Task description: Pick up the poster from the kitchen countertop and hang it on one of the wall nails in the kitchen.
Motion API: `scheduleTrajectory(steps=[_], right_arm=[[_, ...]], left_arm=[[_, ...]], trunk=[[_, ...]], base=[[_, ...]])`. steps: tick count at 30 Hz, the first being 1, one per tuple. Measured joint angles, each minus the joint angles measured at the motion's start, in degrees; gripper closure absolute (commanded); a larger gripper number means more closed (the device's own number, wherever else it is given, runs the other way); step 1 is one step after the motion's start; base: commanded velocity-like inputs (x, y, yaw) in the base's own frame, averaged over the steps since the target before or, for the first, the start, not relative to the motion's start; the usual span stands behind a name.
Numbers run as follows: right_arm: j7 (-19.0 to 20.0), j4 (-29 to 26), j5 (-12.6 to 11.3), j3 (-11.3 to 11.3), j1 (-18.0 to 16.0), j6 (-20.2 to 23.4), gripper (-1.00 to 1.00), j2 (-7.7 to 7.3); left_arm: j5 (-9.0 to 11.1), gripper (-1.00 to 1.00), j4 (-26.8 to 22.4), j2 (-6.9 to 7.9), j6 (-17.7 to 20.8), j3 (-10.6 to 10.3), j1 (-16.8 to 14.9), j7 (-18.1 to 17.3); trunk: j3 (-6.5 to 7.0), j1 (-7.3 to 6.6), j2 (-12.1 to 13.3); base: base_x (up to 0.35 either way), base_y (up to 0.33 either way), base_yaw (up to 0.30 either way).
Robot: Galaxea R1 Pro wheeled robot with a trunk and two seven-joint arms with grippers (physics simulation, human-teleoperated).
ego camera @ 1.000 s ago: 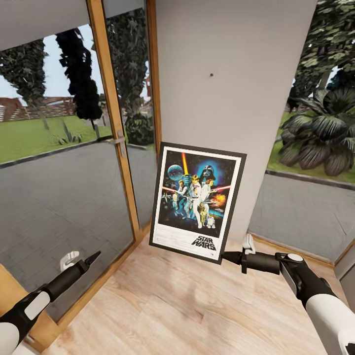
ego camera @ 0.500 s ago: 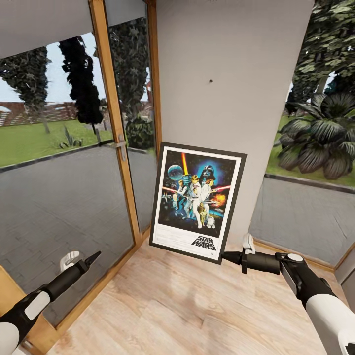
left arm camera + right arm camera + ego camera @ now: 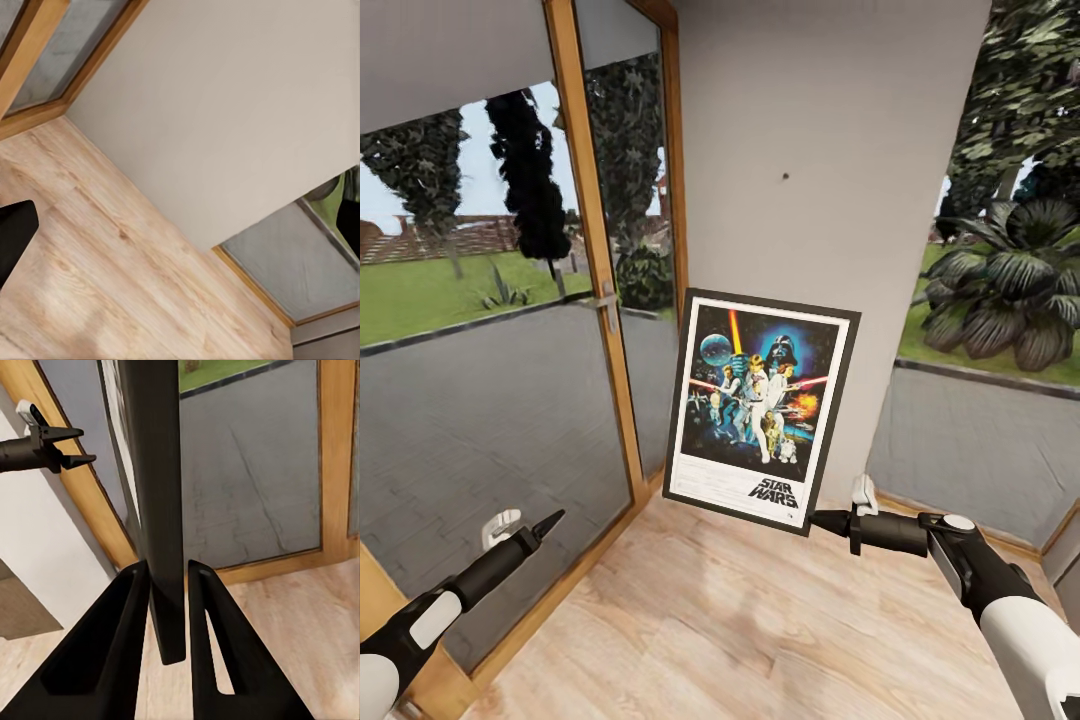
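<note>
While the robot faces a plain grey wall panel (image 3: 830,150) between two big windows, its right gripper (image 3: 812,520) has its two black fingers (image 3: 112,649) pinched onto the lower right corner of the rectangular black-framed Star Wars poster (image 3: 762,405). Seen from the right wrist, the frame's dark edge (image 3: 161,510) runs straight up between those fingers. The poster hangs in the air in front of the wall, tilted slightly, its white "STAR WARS" strip at the bottom, well above the pale wooden floor (image 3: 740,630). A small dark nail (image 3: 784,177) sits in the wall above the poster, well apart from its top edge. The left gripper (image 3: 548,522) holds nothing, its fingers apart, low near the orange wooden door frame (image 3: 585,230).
</note>
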Motion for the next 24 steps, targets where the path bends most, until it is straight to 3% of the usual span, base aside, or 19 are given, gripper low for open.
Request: scheduleTrajectory(steps=[7, 24], right_arm=[[-0.02, -0.01, 0.04, 0.00, 0.01, 0.00, 1.00, -0.01], [-0.04, -0.02, 0.06, 0.02, 0.02, 0.00, 1.00, -0.02]], left_arm=[[-0.01, -1.00, -0.05, -0.01, 0.06, 0.00, 0.01, -0.01], [-0.02, -1.00, -0.05, -0.02, 0.08, 0.00, -0.02, -0.01]], trunk=[[0.25, -0.02, 0.00], [0.99, -0.02, 0.00]], base=[[0.180, 0.165, -0.067], [0.236, 0.259, -0.260]])
